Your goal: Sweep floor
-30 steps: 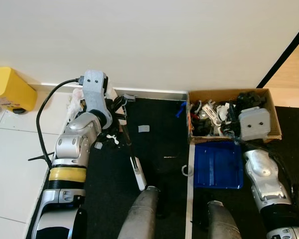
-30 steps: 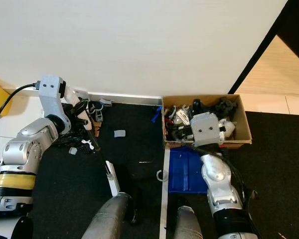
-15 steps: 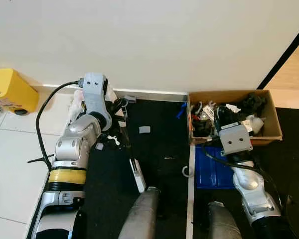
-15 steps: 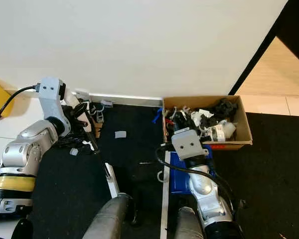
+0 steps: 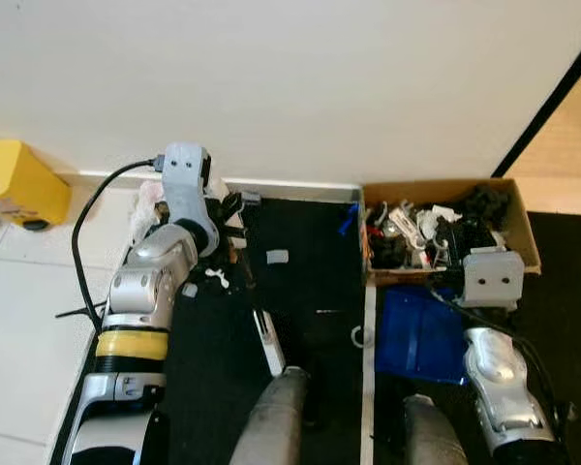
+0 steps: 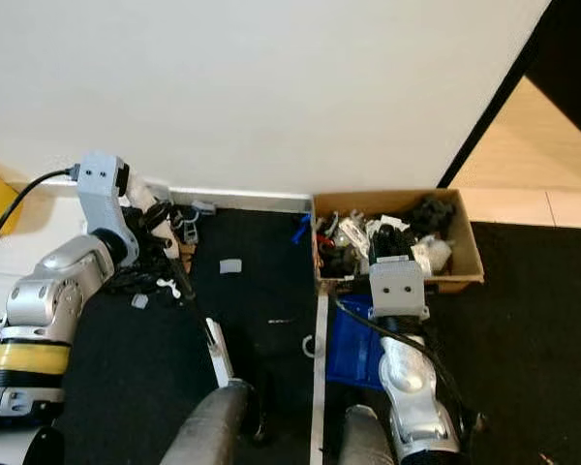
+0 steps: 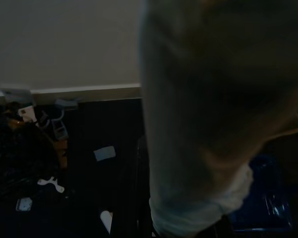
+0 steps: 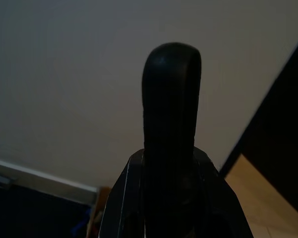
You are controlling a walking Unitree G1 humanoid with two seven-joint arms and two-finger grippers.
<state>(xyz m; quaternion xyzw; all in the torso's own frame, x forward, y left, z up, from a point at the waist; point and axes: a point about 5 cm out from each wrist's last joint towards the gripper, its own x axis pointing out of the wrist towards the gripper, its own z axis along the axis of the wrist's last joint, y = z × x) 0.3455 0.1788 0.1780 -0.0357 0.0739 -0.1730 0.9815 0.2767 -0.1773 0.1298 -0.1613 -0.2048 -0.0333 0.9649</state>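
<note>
The left gripper [image 5: 234, 232] is held high, toward the white wall [image 5: 290, 87], above the far left corner of the black mat [image 5: 310, 281]. Whether it is closed on anything cannot be told, as it is lost against dark clutter. A heap of litter [image 5: 208, 276] is seen beneath it: white bits, grey scraps and dark tangles. A thin dark stick [image 5: 250, 295] is seen running from just under this gripper back toward the robot's legs, and it is ended by a white piece [image 5: 268, 344]. A small grey scrap [image 5: 277, 257] is left on the mat just to the right of the gripper, apart from the heap.

The right gripper [image 8: 172, 99] is raised over the near edge of a cardboard box [image 5: 523, 228] and is pointed toward the wall. It is closed on a black handle. The box is packed with black and white odds and ends. A blue dustpan [image 5: 416, 334] is laid flat on the mat just behind this gripper, touching the box. A white ring [image 5: 358, 336] is seen beside the dustpan. A yellow box [image 5: 15, 184] is set well to the left of the left gripper, on the tiles.
</note>
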